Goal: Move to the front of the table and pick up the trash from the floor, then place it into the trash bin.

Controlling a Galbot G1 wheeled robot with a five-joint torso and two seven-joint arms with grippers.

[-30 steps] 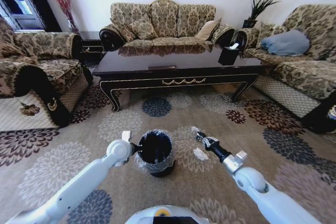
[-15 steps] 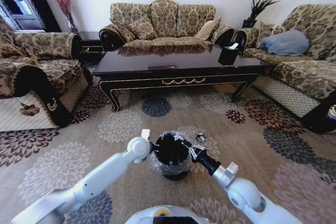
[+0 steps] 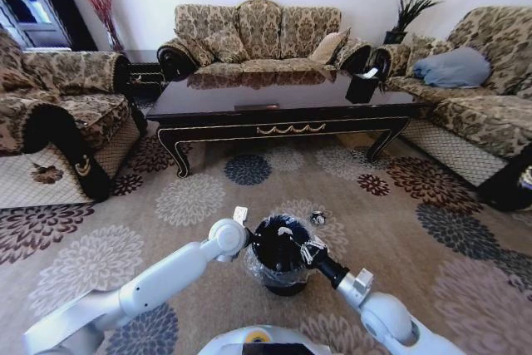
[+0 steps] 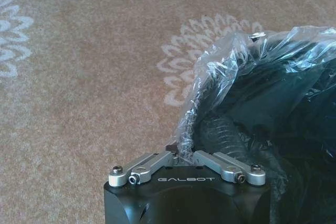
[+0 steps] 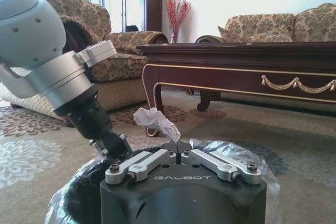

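Note:
The black trash bin (image 3: 283, 268) with its clear liner stands on the carpet in front of the long dark table (image 3: 283, 99). My left gripper (image 3: 258, 239) is shut on the bin's rim and liner (image 4: 210, 93); the pinch shows close up at the left gripper (image 4: 180, 156). My right gripper (image 3: 301, 247) hangs over the bin's mouth, shut on a crumpled white paper wad (image 5: 155, 120), with the right gripper (image 5: 177, 148) just above the liner (image 5: 231, 153). A small shiny piece of trash (image 3: 317, 219) lies on the carpet just beyond the bin.
Patterned sofas stand on the left (image 3: 58, 114), behind the table (image 3: 258, 35) and on the right (image 3: 474, 89). A black tissue box (image 3: 363, 86) sits on the table's right end. Flowered carpet (image 3: 191, 197) lies open between bin and table.
My left arm has drawn the bin to the right and nearer. My right gripper has swung left from beside the bin to over its mouth, carrying the paper wad.

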